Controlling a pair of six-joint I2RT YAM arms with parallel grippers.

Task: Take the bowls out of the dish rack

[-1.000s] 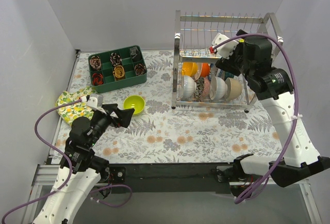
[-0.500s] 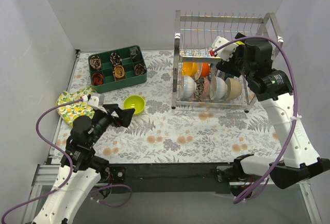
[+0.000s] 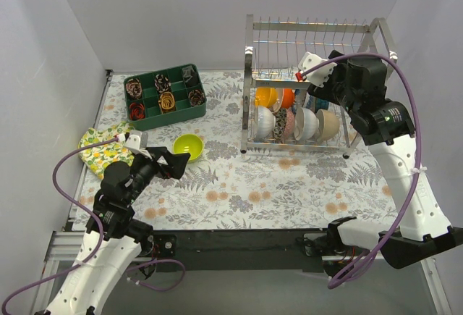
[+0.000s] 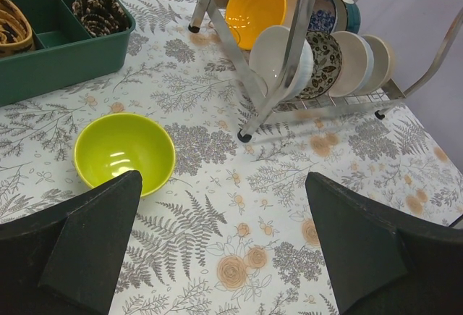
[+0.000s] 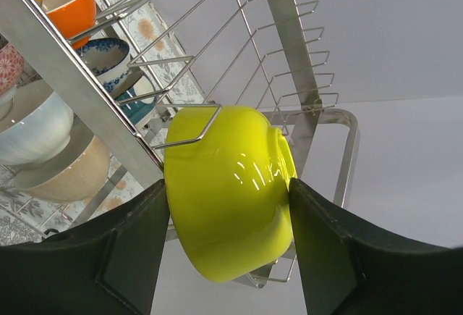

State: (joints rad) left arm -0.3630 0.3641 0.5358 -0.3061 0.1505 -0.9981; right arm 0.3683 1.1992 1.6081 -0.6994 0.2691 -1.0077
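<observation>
The chrome dish rack stands at the back right and shows in the left wrist view. Its lower tier holds several bowls on edge: orange-yellow, white, beige, patterned ones between. My right gripper is at the rack's upper tier. In the right wrist view the gripper is shut on a lime-green bowl, one finger on its rim and one on its foot, with a rack wire across it. A second lime-green bowl sits upright on the table. My left gripper is open and empty just in front of that bowl.
A dark green compartment tray with small round items stands at the back left. A lemon-print cloth lies at the left edge. Grey walls close in the left, back and right. The table has a floral cover.
My right gripper has closed at the rack's upper tier on the lime-green bowl. The left arm has barely moved.
</observation>
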